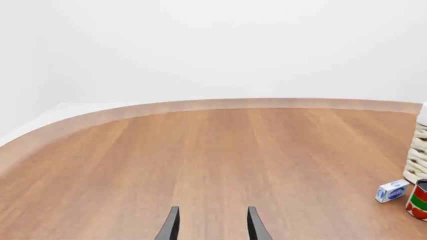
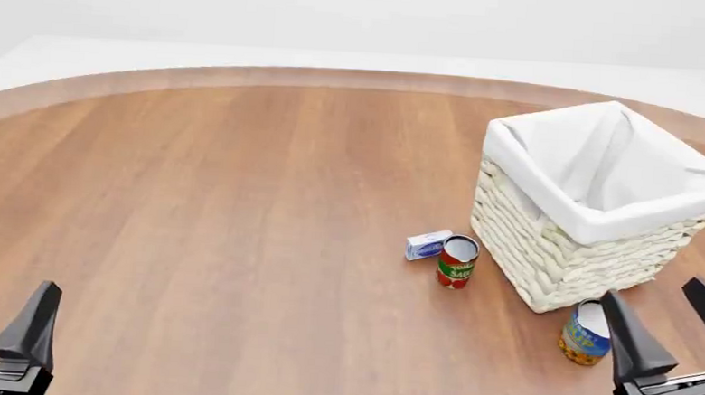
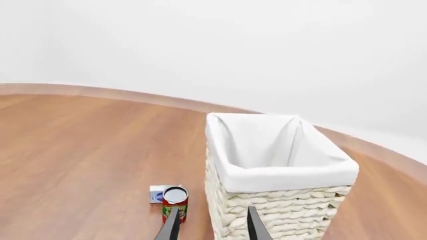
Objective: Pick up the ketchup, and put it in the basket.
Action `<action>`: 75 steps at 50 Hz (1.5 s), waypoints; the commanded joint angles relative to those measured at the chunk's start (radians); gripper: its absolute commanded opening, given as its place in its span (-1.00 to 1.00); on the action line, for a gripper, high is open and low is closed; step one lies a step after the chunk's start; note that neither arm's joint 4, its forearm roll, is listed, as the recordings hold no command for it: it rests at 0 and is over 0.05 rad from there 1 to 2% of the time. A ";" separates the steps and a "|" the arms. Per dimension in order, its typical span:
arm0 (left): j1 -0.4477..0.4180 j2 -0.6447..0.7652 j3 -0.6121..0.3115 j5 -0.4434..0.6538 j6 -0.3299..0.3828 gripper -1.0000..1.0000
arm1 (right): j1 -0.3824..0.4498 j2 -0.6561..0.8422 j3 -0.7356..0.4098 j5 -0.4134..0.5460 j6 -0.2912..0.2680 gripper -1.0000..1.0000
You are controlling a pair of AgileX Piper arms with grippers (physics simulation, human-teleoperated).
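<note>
Searching for the ketchup: no bottle shows in any view, so you cannot place it yet.

Starting from your right end effector (image 2: 671, 336), fingers parted and holding nothing, low at the near corner of the basket (image 2: 592, 230); your left end effector (image 1: 210, 225) is likewise spread and empty, well apart from the basket over bare worktop (image 2: 232, 200). Just beside the basket's near wall stand a red-and-green can (image 2: 457, 262), a small blue-and-white box (image 2: 428, 245) and a blue-and-yellow can (image 2: 584, 333), none of them your target. A ketchup bottle is probably light, stiff plastic with a slick skin; expect to pinch it across the body below the cap, squarely, so it doesn't twist out.
</note>
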 commanded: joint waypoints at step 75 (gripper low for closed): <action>0.000 0.000 0.000 0.000 0.000 1.00 | 0.702 0.907 -0.215 -0.493 -0.044 1.00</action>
